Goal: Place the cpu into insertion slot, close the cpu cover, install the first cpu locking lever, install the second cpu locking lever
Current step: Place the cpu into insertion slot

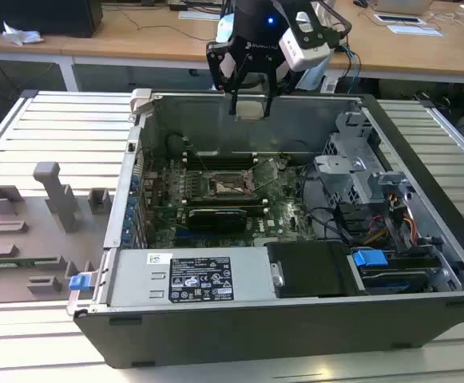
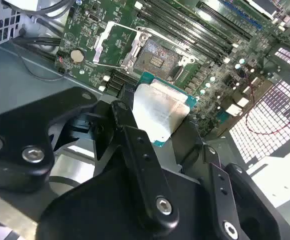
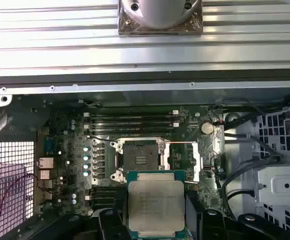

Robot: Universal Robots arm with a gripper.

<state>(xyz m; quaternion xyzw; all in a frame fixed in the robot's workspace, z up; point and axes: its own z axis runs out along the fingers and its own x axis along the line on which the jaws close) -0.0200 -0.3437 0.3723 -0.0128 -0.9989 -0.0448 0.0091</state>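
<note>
Hanging over the open computer case point(image 1: 239, 319), the gripper point(image 1: 250, 97) has its two black fingers point(image 2: 131, 131) set wide apart on opposite edges of the cpu point(image 3: 156, 205). It holds the cpu flat, with the silver-grey top facing up toward both wrist views.

The insertion slot point(image 3: 140, 159) is my landmark. It sits on the green board on the case floor, and its contact field is bare with nothing seated in it. Relative to that slot, the cpu is well above it and offset toward the case's far wall, so the slot lies below the gripper and a little forward of it. In the first wrist view the cpu's nearer edge lines up just short of the slot's rim, and the sides of the two run close to parallel. The cpu is nearly square, so I see no real long axis. I judge that the match of edges is what matters here.

The cpu cover point(image 2: 101, 45) is flipped open beside the slot, on the side toward the coin battery point(image 3: 207, 128), so the way down into the slot is clear. I can pick out the silver locking levers beside the slot.

By my count there is one arm with one gripper, one cpu, one slot, one cover and one battery. One case stands on the slatted bench point(image 1: 48, 120).
</note>
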